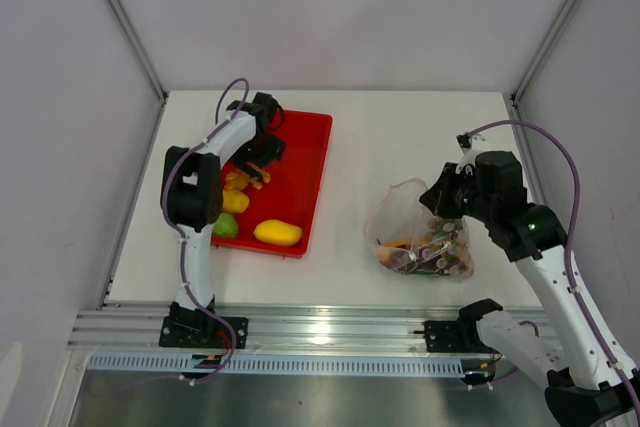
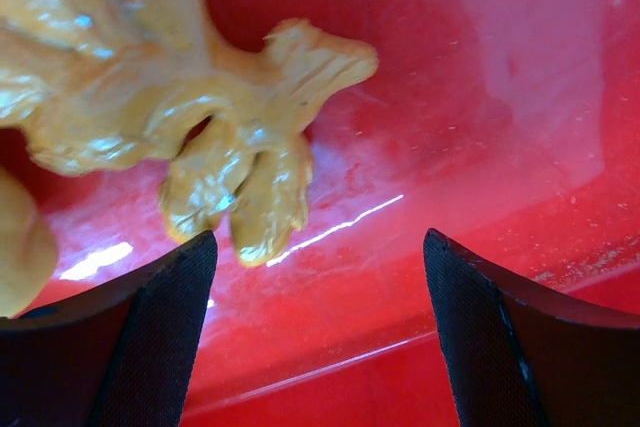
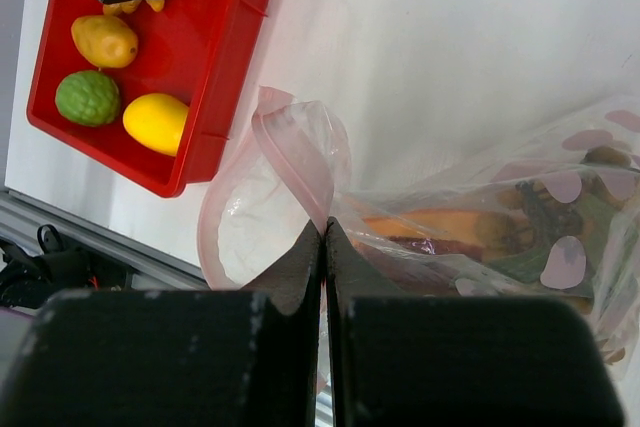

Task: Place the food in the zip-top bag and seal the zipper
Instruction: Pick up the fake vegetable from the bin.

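A lumpy yellow-orange food piece (image 2: 210, 107) lies on the red tray floor, just ahead and left of my left gripper (image 2: 320, 267). That gripper is open, with only tray between its fingers. It hangs low over the tray's far part (image 1: 262, 152). A yellow mango (image 1: 277, 233), a green custard apple (image 1: 226, 226) and an orange fruit (image 1: 235, 201) lie at the tray's near end. My right gripper (image 3: 325, 229) is shut on the mouth edge of the zip-top bag (image 1: 400, 222), pinching its pinkish zipper (image 3: 287, 150). The mouth gapes toward the tray. Several foods (image 3: 440, 229) lie inside the bag.
The red tray (image 1: 305, 162) stands left of centre on the white table. White table surface (image 1: 350, 207) lies between tray and bag. Grey walls enclose the table on three sides. An aluminium rail (image 1: 320, 332) with both arm bases runs along the near edge.
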`<state>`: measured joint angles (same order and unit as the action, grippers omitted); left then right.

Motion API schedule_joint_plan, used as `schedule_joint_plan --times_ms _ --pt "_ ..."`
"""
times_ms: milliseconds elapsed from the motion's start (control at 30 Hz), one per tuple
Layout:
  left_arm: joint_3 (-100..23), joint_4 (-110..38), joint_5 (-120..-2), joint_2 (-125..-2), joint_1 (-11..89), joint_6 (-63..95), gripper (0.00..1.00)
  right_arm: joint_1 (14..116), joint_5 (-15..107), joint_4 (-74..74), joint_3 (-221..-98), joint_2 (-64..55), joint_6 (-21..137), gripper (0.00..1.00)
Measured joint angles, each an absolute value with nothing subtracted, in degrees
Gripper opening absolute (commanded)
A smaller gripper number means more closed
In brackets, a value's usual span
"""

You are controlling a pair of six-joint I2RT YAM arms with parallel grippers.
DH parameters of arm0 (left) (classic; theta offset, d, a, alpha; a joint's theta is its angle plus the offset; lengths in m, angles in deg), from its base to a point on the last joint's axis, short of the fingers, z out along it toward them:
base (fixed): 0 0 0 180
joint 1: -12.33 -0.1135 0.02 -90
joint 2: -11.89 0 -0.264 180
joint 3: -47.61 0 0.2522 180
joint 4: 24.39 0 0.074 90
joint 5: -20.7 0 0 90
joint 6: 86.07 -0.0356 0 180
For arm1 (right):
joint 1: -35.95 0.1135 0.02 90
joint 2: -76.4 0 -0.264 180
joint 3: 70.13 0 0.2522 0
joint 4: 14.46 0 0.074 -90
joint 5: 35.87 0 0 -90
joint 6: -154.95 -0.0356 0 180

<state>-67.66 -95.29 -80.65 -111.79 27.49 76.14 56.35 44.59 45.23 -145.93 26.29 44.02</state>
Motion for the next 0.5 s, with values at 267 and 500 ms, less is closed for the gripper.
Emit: schedule_joint_plan --times_ms 267,500 --pt "-75.46 -103.38 -79.28 -115.76 25.98 79.15 0.84 56.29 44.50 45.32 -145.93 27.10 43.94 0.00" --pt "-76.75 -106.86 -78.53 -116.97 25.00 78.96 0.87 56.18 43.65 45.28 -145.95 28.15 43.04 0.00"
